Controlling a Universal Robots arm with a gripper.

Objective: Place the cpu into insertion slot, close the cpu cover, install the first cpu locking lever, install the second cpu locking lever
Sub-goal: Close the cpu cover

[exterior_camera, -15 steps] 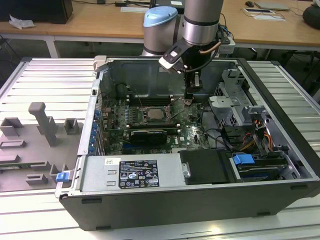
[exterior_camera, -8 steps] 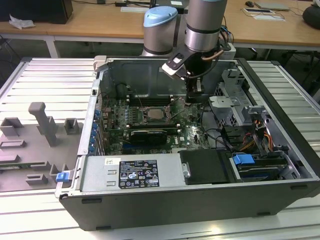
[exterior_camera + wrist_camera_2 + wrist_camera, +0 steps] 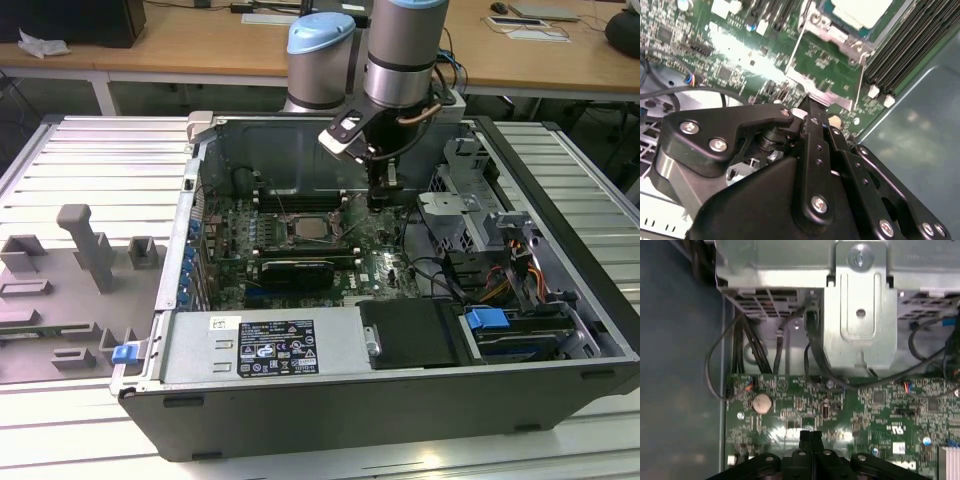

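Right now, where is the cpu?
In the exterior view the cpu lies at the motherboard's middle, to the exterior view's left of the jaws.

Open computer case sits on slatted table.

The arm stands near vertical, its last link pointing straight down; a blue-capped joint sits beside it on the exterior view's left. The tool hangs below the wrist. In both wrist views its black fingers lie pressed together, jaws closed
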